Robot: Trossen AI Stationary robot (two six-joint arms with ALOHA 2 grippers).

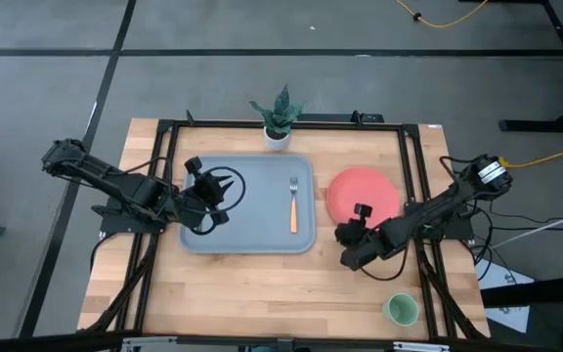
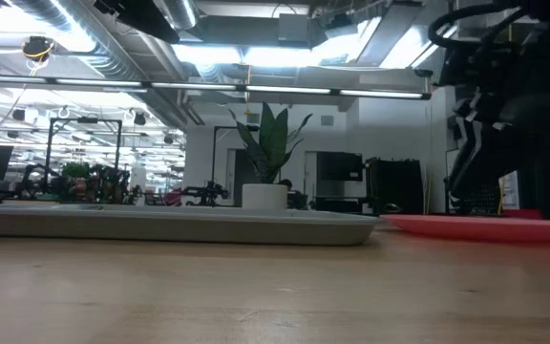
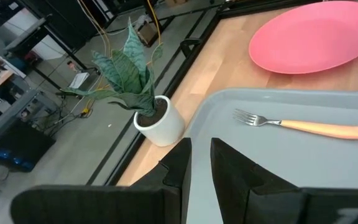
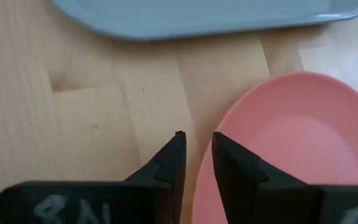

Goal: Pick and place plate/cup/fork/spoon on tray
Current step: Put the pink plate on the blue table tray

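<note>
- Plate, coral-red, lies flat on the desk just beside the tray, off its right rim and not yet aboard; the right end effector hangs at the plate's near edge, fingers a narrow slit apart and gripping nothing.
- Such a narrow gap over a thin, flat rim leaves little margin: a slightly off descent could likely land both fingers on one side of the lip and skid the plate across the wood instead of pinching it.
- A shoved plate could ride up against the tray rim and jolt the tray.
- Held by one edge only, the plate would probably tip and could slide free in transit.
- Fork, orange-handled, rests on the tray's right half, tines toward the potted plant; a plate set down carelessly there could land on it and sit tilted.
- Left end effector hovers over the tray's left part, fingers likewise narrowly parted and empty; a wide swing by either arm over the tray risks a clash.
- Cup, pale green, stands well apart at the desk's near right corner, close to the edge, where a passing right arm could knock it off.
- Spoon cannot be made out in any view.
</note>
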